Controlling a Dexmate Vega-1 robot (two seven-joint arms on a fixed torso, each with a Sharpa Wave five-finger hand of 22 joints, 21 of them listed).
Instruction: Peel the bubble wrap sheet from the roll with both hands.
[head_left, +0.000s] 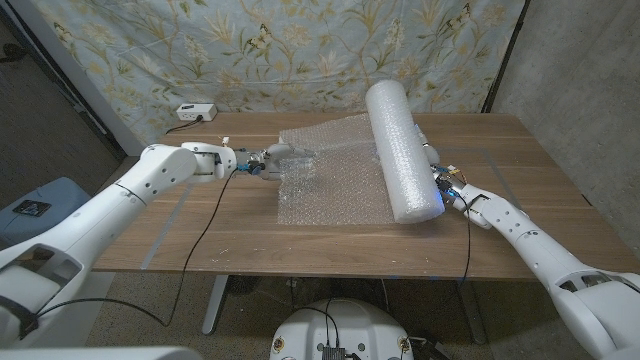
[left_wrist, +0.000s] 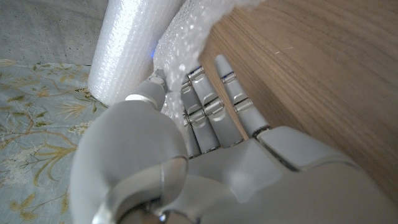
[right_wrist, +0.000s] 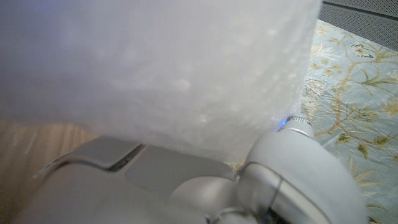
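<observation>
The left hand (head_left: 262, 160) pinches the edge of the bubble wrap sheet (head_left: 330, 170) on the table (head_left: 250, 235), the right hand (head_left: 446, 187) presses the roll (head_left: 400, 150) though its grip is hidden, so pull slowly sideways while the roll stays put.

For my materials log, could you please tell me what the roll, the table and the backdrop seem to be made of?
Roll: translucent plastic bubble wrap, its surface dimpled with air cells. Table: wood or wood-look laminate, matte brown with visible grain. Backdrop: likely printed fabric, pale floral pattern hanging in soft folds.
</observation>
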